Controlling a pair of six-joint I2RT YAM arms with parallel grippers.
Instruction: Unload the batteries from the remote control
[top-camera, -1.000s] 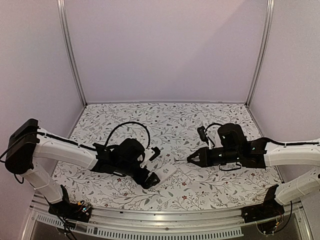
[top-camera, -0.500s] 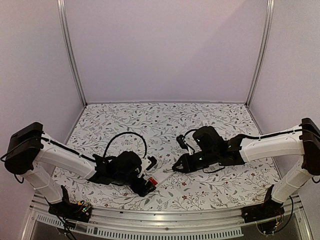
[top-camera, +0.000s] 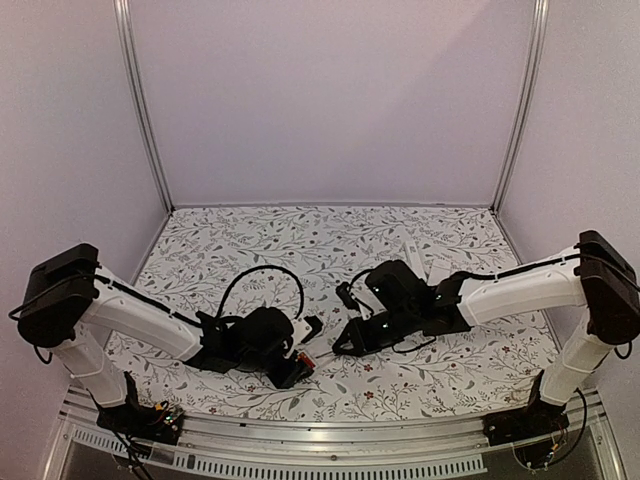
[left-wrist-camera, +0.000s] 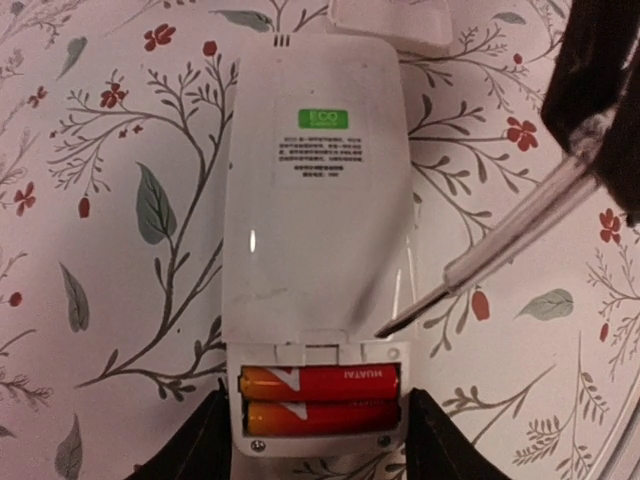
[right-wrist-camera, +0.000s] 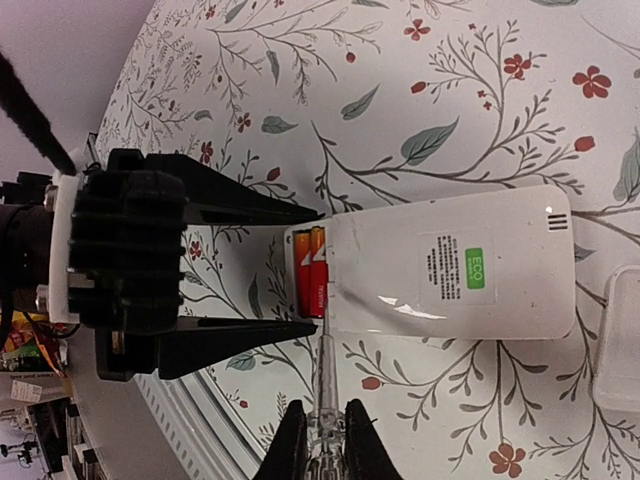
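Screwdriver handle blurred, end inside right jaws

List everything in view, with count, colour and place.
remote: 1, white, face down on cloth, battery end open
batteries: 2, red-orange, side by side in remote's open end
cover: 1, white, on cloth past remote's far end
screwdriver: 1, clear, metal tip at remote's open end
cloth: 1, white floral, under everything
left gripper: 1, black, astride remote's battery end, touching both sides
right gripper: 1, black, shut on screwdriver
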